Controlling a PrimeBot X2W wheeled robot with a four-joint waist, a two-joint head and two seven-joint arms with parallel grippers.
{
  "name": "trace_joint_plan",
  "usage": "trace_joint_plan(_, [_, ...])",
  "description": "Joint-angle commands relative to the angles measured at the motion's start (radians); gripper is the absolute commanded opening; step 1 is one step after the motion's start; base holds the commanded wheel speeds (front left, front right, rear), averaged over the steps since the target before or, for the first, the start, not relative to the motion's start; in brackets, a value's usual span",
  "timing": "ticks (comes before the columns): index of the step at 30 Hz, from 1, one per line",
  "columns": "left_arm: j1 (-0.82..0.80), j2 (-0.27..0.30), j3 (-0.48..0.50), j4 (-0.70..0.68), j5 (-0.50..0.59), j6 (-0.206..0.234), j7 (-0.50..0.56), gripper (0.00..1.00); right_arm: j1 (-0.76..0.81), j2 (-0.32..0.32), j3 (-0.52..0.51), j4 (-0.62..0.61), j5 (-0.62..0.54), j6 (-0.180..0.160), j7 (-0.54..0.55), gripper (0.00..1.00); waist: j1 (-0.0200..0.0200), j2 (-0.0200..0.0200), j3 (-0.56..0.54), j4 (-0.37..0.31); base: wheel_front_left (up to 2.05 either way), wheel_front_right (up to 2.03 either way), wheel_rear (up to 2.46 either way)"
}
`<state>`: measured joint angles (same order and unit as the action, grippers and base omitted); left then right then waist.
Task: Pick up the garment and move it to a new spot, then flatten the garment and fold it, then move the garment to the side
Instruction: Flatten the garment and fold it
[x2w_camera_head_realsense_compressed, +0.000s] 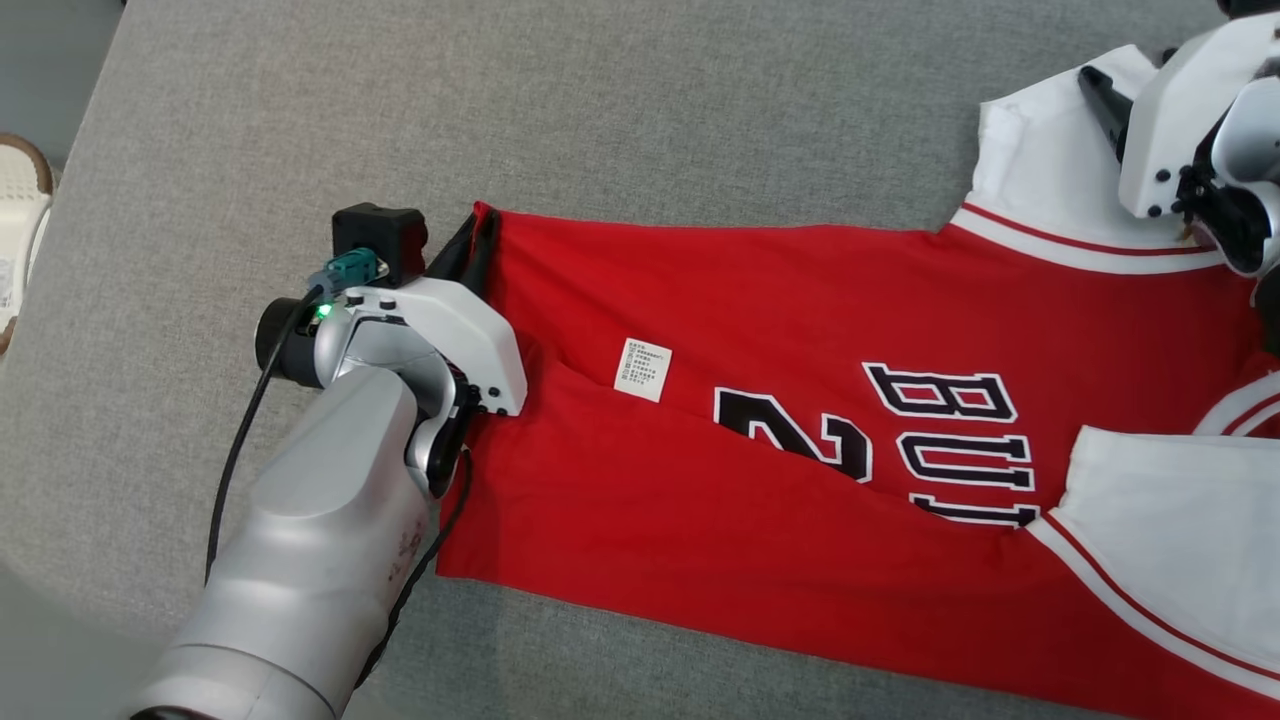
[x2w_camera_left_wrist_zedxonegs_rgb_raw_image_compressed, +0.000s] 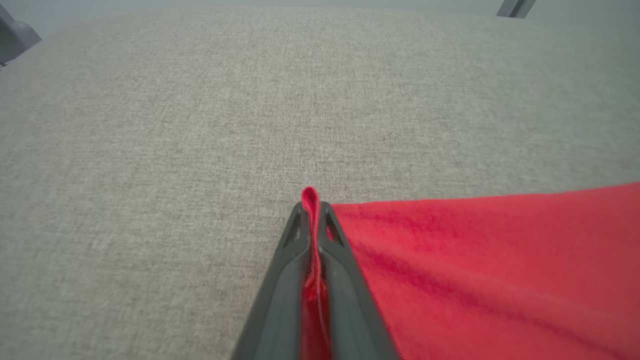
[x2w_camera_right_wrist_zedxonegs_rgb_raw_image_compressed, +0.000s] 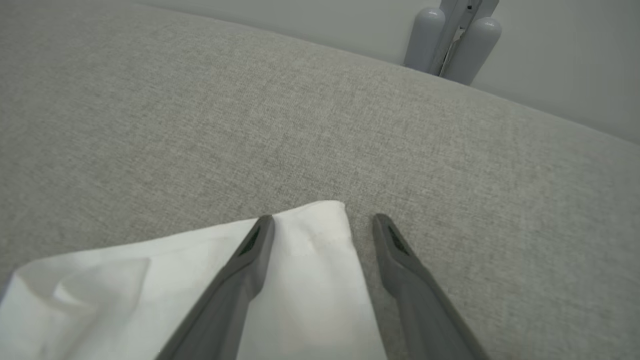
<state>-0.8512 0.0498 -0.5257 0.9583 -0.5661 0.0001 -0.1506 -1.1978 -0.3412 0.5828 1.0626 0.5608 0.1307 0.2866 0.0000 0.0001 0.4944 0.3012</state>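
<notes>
- One red jersey-style shirt with white sleeves and red-white striped trim (x2w_camera_head_realsense_compressed: 800, 300) lies spread on the grey woven fabric surface (x2w_camera_head_realsense_compressed: 600, 100). Its hem end points toward the surface's left edge but is well apart from it.
- The near long side of the shirt is folded over the body and partly covers the dark, white-outlined number and letters (x2w_camera_head_realsense_compressed: 950, 440). A small white care label (x2w_camera_head_realsense_compressed: 642, 370) shows just beside the fold line.
- Left gripper (x2w_camera_left_wrist_zedxonegs_rgb_raw_image_compressed: 311, 207): the fingers are pressed together on the far hem corner of the shirt. A thin strip of red cloth runs between them, and a small loop pokes past the tips. The rest of the red cloth trails off to one side along the surface.
- Right gripper (x2w_camera_right_wrist_zedxonegs_rgb_raw_image_compressed: 324, 220): the fingers are wide apart over the far white sleeve. The sleeve's corner lies between them. One finger (x2w_camera_right_wrist_zedxonegs_rgb_raw_image_compressed: 250, 260) is above the white cloth and the other is above bare grey surface just beside the sleeve's edge. I cannot tell whether they touch the cloth.
</notes>
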Motion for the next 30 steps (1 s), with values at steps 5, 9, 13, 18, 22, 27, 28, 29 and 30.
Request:
trace_joint_plan(5, [-0.028, 0.003, -0.071, -0.007, -0.066, 0.038, -0.03, 0.0, -0.002, -0.019, 0.051, 0.025, 0.006, 0.0, -0.011, 0.0, 0.0, -0.0001, 0.019, 0.01, 0.0, 0.0, 0.0])
trace_joint_plan(9, [-0.047, 0.002, -0.088, 0.001, -0.085, 0.054, -0.058, 0.0, -0.037, -0.045, 0.043, 0.043, -0.012, 0.0, -0.085, 0.0, 0.0, -0.0001, 0.018, 0.005, 0.0, 0.0, 0.0])
trace_joint_plan(13, [-0.065, 0.005, -0.091, 0.014, -0.092, 0.068, -0.096, 0.0, -0.08, -0.039, 0.01, 0.083, -0.041, 0.0, -0.215, 0.0, 0.0, -0.0001, 0.012, -0.008, 0.0, 0.0, 0.0])
trace_joint_plan(18, [-0.078, 0.01, -0.056, -0.004, -0.065, 0.085, -0.114, 0.0, -0.104, -0.019, -0.031, 0.141, -0.063, 0.0, -0.369, 0.0, 0.0, -0.0001, -0.008, -0.038, 0.0, 0.0, 0.0])
trace_joint_plan(22, [-0.018, 0.043, 0.01, -0.093, -0.005, 0.093, -0.115, 0.0, -0.089, 0.011, -0.044, 0.158, -0.061, 0.0, -0.471, 0.0, 0.0, -0.0001, -0.043, -0.083, 0.0, 0.0, 0.0])
trace_joint_plan(27, [0.059, 0.08, 0.07, -0.141, 0.049, 0.076, -0.115, 0.0, -0.029, 0.038, -0.051, 0.117, -0.02, 0.0, -0.53, 0.0, 0.0, -0.0001, -0.095, -0.134, 0.0, 0.0, 0.0])
trace_joint_plan(28, [0.075, 0.086, 0.08, -0.146, 0.057, 0.07, -0.115, 0.0, -0.009, 0.042, -0.048, 0.102, -0.012, 0.0, -0.534, 0.0, 0.0, -0.0001, -0.108, -0.144, 0.0, 0.0, 0.0])
trace_joint_plan(29, [0.094, 0.092, 0.091, -0.15, 0.065, 0.066, -0.115, 0.0, 0.016, 0.046, -0.041, 0.083, -0.002, 0.0, -0.539, 0.0, 0.0, -0.0001, -0.121, -0.154, 0.0, 0.0, 0.0])
trace_joint_plan(30, [0.11, 0.097, 0.1, -0.153, 0.072, 0.06, -0.115, 0.0, 0.041, 0.047, -0.036, 0.065, 0.009, 0.0, -0.543, 0.0, 0.0, -0.0001, -0.133, -0.163, 0.0, 0.0, 0.0])
